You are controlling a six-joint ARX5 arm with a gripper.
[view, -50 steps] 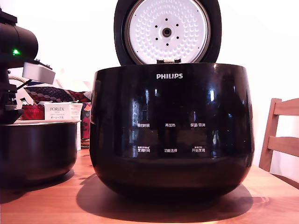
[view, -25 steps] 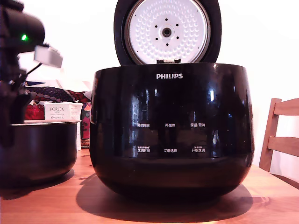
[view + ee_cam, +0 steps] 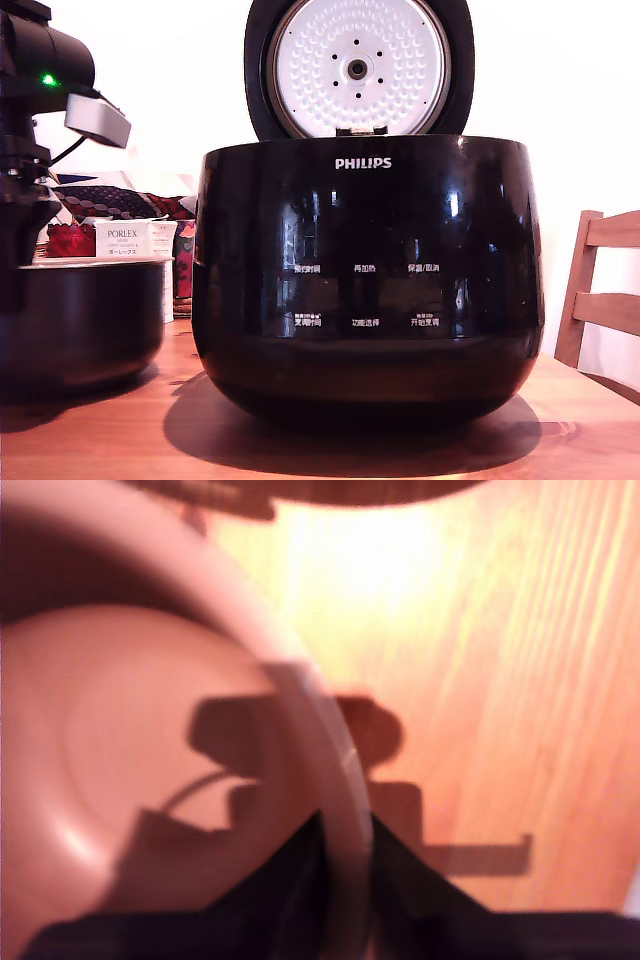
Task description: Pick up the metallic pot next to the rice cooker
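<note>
Exterior view: rice cooker [image 3: 367, 280], lid up, centre table; metallic pot [image 3: 85, 320] beside it at the view's left. My gripper [image 3: 345, 865] straddles the pot's rim, clamped or not I cannot tell. Lift remains.

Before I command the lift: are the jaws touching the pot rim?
Cannot tell. In the wrist view the jaws straddle the pot rim, one inside, one outside, but blur hides any contact or gap. The exterior view shows the gripper, but not clearly enough to tell.

One rice cooker [image 3: 366, 275], one metallic pot [image 3: 85, 320], one white PORLEX box [image 3: 123, 239], one wooden chair [image 3: 600, 290], one wooden table [image 3: 120, 430].
</note>
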